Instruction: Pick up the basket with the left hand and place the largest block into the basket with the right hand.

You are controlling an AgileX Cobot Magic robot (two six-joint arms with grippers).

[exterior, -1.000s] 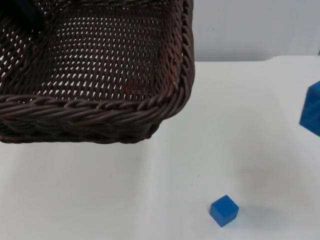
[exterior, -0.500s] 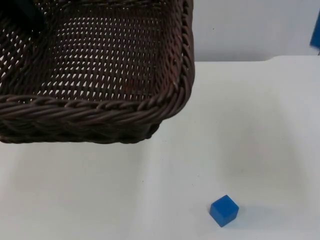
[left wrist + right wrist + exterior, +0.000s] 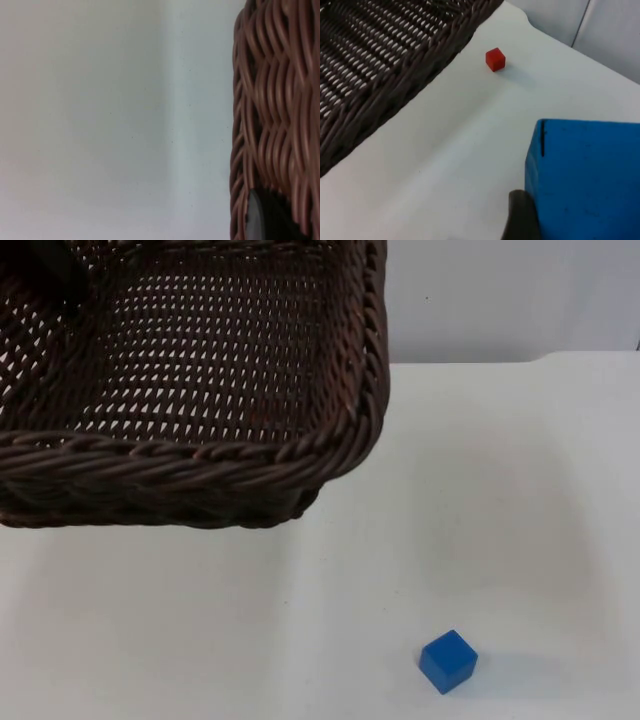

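Right gripper [image 3: 547, 220] pinches the large blue cube [image 3: 585, 175], raised above the white tabletop [image 3: 480, 500]. The dark brown woven wicker basket [image 3: 200, 390], rim clamped by the left gripper [image 3: 267, 215], lies beside and lower, toward the tabletop's far left.

Dark brown woven basket [image 3: 200, 390]; blue large block [image 3: 587, 180]; blue small block [image 3: 447, 661]; red cube [image 3: 495, 59].

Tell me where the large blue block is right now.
In the right wrist view, the large blue block sits against the right hand's fingertip, above the table.

Our left gripper [image 3: 272, 220] holds the basket [image 3: 190, 390] up over the table [image 3: 500, 490]. Our right gripper [image 3: 530, 225] carries the big block [image 3: 585, 180]; ahead, beside the basket, sits a tiny block [image 3: 495, 59].
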